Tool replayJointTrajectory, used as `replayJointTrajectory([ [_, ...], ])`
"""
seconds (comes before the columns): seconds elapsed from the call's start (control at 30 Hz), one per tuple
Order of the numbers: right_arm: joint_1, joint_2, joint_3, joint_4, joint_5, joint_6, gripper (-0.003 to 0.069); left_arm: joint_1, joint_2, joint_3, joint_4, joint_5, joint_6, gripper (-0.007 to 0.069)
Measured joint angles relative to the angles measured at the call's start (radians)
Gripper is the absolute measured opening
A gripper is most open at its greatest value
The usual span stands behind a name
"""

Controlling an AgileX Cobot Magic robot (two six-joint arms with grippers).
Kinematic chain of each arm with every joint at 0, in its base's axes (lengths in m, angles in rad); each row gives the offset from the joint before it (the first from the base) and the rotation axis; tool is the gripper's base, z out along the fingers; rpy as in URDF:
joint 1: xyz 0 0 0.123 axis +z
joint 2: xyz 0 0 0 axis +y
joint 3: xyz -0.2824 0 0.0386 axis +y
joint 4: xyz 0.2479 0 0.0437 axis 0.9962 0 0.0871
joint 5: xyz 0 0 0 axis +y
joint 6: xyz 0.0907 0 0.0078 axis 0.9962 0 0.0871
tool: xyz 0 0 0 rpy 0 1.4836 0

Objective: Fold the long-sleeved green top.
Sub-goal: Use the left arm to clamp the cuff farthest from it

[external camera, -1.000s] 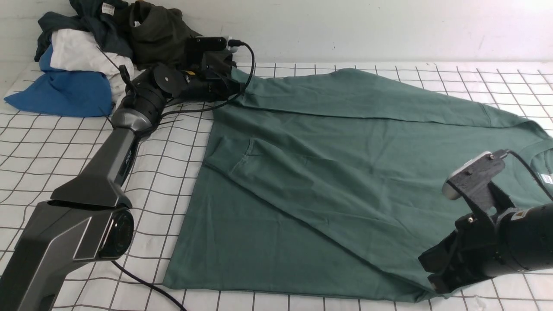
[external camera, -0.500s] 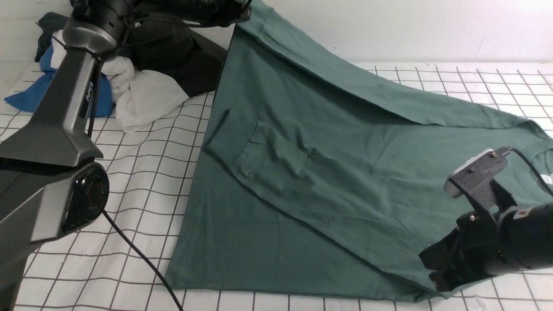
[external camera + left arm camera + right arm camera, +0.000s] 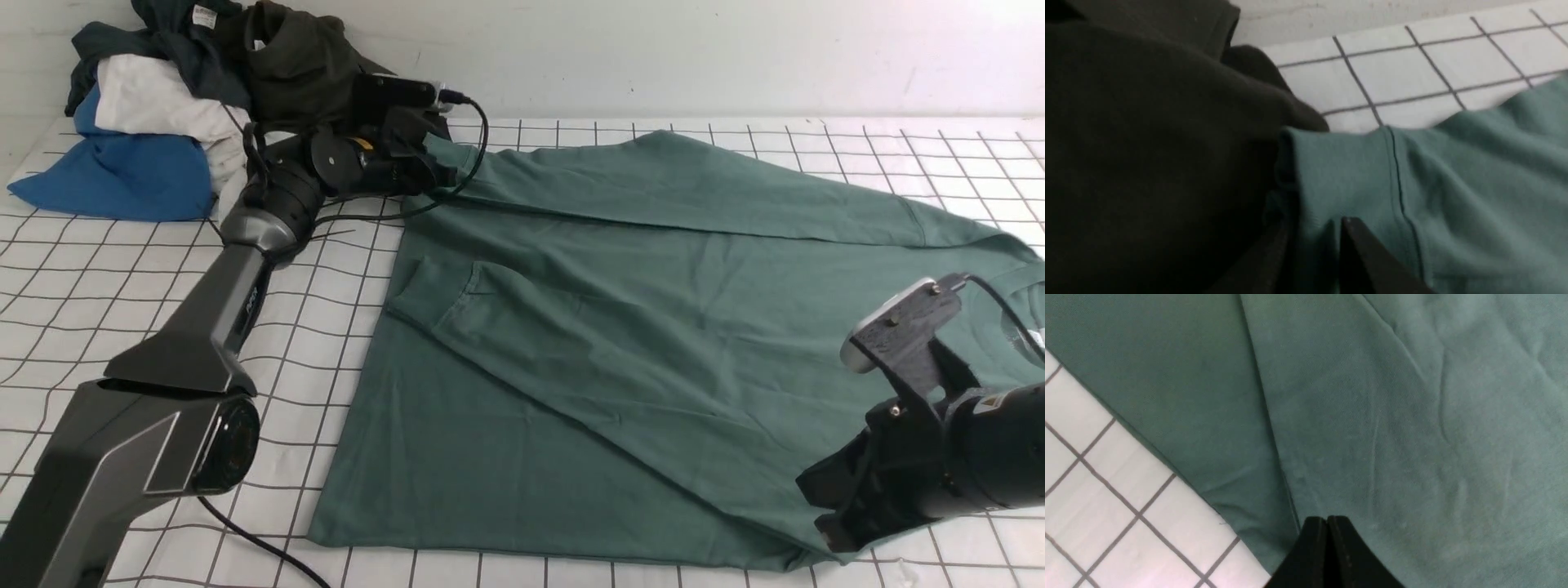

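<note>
the green long-sleeved top (image 3: 620, 327) lies spread across the gridded worktop (image 3: 98, 278). it is a muted sage, with one cuffed sleeve folded diagonally over the body and the ribbed neck at the right edge. the left fingers (image 3: 1356, 249) are opening at a hemmed corner of it at the far left, just beside a dark olive garment (image 3: 1147, 143) in the heap of clothes (image 3: 155, 122). the right fingers (image 3: 1327, 539) are pressed together, tips down on the top's near right edge. whether cloth is pinched between them cannot be told.
</note>
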Motion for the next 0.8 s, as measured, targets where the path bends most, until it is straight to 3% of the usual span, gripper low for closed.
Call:
replayJointTrajectory([
  [0.07, 0.000, 0.000, 0.000, -0.005, -0.010, 0.000, -0.0010, 0.006, -0.028, -0.002, -0.021, 0.000, -0.027, 0.0290],
  [0.17, 0.000, 0.000, 0.000, -0.013, -0.029, 0.000, -0.0010, 0.024, -0.075, -0.005, -0.062, 0.031, -0.093, 0.0347],
  [0.33, 0.000, 0.000, 0.000, -0.010, -0.053, 0.000, -0.0010, 0.055, -0.100, -0.014, -0.078, 0.083, -0.163, 0.0340],
  [0.67, 0.000, 0.000, 0.000, 0.006, -0.060, -0.001, -0.0010, 0.040, -0.024, -0.014, -0.081, 0.069, -0.167, 0.0337],
  [0.8, 0.000, 0.000, 0.000, 0.006, -0.060, -0.001, -0.0010, 0.025, 0.014, -0.014, -0.079, 0.058, -0.159, 0.0279],
])
